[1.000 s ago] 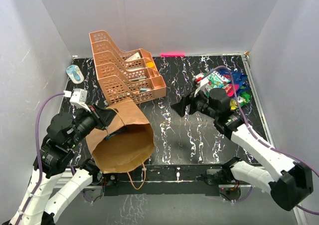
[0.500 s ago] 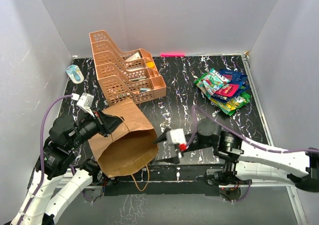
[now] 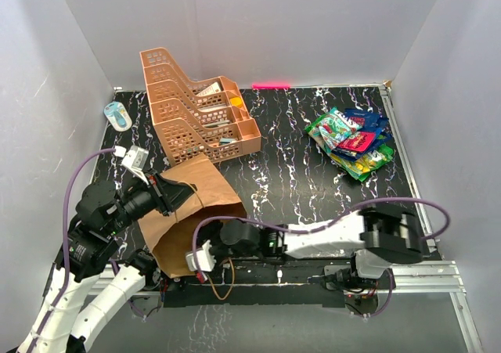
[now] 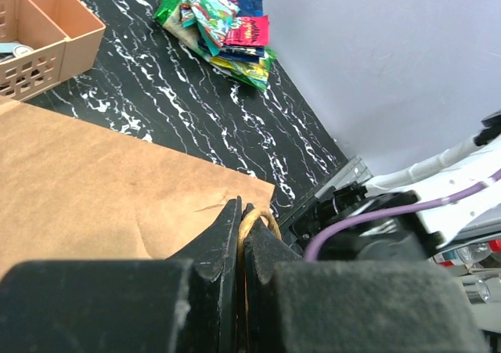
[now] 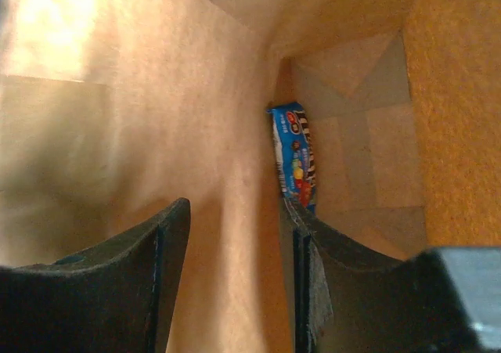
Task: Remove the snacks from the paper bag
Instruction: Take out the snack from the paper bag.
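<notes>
**Item 1.** Large brown kraft paper bag [image 3: 196,208], lying on its side at 8 o'clock on the black white-veined table top [image 3: 290,185]. Its mouth faces the near edge, toward 5 o'clock. One orange-tan twine loop handle [image 4: 261,216] stands at the upper rim. A second twine loop [image 3: 220,284] hangs over the near edge of the table.

**Item 2.** Left gripper [image 4: 240,212], at the top rim of the bag mouth. The jaws are pressed together on the upper twine handle, which shows as a thin loop just past the fingertips.

**Item 3.** Right gripper [image 5: 235,263], reached in through the bag mouth, with paper walls on every side of it in the wrist view. The two dark fingers [image 5: 168,271] stand partly apart. Nothing lies between them and nothing is held.

**Item 4.** Small blue foil packet with coloured print [image 5: 293,159], inside the bag. It lies against the fold where the side wall meets the bottom panel. It sits at 1 o'clock from the gap between the right gripper's fingers, just beyond the tip of the right-hand finger. Whether that finger touches it cannot be told.

**Item 5.** Pile of colourful foil snack packets [image 3: 354,142] in green, blue, red and yellow, outside the bag at 2 o'clock on the table. It is well apart from both grippers.

**Item 6.** Orange plastic mesh tiered tray rack [image 3: 192,106], at 11 o'clock, just beyond the closed end of the bag. Small oddments lie in its compartments.
</notes>
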### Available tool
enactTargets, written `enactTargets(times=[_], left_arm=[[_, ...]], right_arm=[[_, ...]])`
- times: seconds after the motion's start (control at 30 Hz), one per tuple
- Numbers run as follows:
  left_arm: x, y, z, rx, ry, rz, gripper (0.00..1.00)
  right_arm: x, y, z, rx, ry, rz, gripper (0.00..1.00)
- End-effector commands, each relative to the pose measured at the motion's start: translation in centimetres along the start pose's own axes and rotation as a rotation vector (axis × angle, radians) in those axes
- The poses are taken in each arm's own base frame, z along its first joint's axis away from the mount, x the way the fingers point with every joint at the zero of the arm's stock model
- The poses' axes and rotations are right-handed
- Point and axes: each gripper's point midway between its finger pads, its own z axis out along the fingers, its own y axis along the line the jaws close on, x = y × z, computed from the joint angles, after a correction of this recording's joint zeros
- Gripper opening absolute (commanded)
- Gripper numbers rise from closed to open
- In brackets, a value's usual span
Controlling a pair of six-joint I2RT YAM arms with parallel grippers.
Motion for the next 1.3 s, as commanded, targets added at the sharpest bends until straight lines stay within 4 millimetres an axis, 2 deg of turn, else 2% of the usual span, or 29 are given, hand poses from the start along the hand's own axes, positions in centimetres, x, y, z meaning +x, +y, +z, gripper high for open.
enactTargets(times=[0.0,0.07,0.1,0.23,0.43,0.7,0.87,1.27], left_arm=[[-1.3,-2.4,-0.5,0.103,-0.034,0.032,0.00],[-1.2,-2.6,-0.5,0.122,-0.036,0.026,0.00],[-1.2,-2.8,-0.5,0.135,-0.040,0.023,0.00],[-1.3,-3.6,-0.4,0.189,-0.063,0.009,0.00],[-1.2,-4.3,-0.6,0.231,-0.050,0.021,0.00],[-1.0,-5.0,-0.8,0.274,-0.045,0.042,0.00],[-1.2,-5.7,-0.8,0.313,-0.044,0.043,0.00],[-1.1,-6.2,-0.1,0.356,-0.016,0.031,0.00]], right_arm=[[-2.1,-7.3,2.3,0.315,-0.026,-0.172,0.50],[-1.5,-7.9,3.1,0.362,-0.024,-0.206,0.50],[-0.5,-7.3,4.1,0.356,-0.013,-0.224,0.50],[1.1,-8.1,5.5,0.397,-0.012,-0.253,0.53],[3.0,-8.3,7.3,0.354,-0.011,-0.302,0.59],[5.1,-7.6,9.0,0.268,-0.062,-0.306,0.67],[6.7,-7.9,10.9,0.285,-0.060,-0.293,0.68],[7.9,-9.9,16.5,0.330,-0.112,-0.265,0.71]])
